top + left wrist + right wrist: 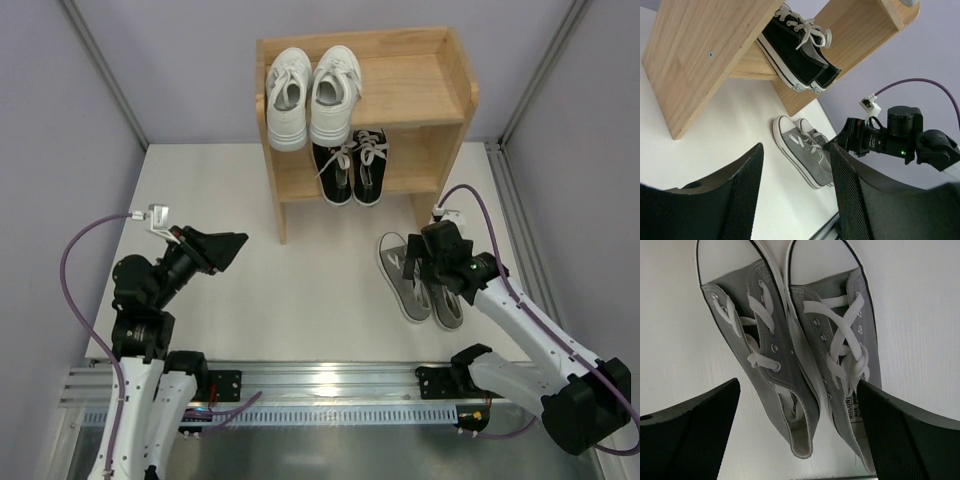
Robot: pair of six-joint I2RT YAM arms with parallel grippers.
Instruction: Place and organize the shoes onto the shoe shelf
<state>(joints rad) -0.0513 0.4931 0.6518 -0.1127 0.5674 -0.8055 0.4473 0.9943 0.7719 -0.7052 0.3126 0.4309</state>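
A white tabletop (300, 290) meets lilac walls (170, 60), with a metal rail (330, 378) along its near edge.

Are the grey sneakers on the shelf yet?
No, off it: the grey sneakers stand side by side on the table, in front of the shoe shelf.

The shoe shelf (415, 85) is pale, matt wood with a fine grain. The white sneakers (333, 95) look smooth. The black sneakers (790, 50) are matt canvas with smooth white rubbery edging and cloth laces. The grey sneakers (785, 345) show woven cloth, shiny metal eyelets, flat cloth laces and 2 smooth white toe caps. The fingers (690, 435) are matt black with fine cross-hatching. The counter (300, 290) is matt white and the rail (330, 375) brushed metal.
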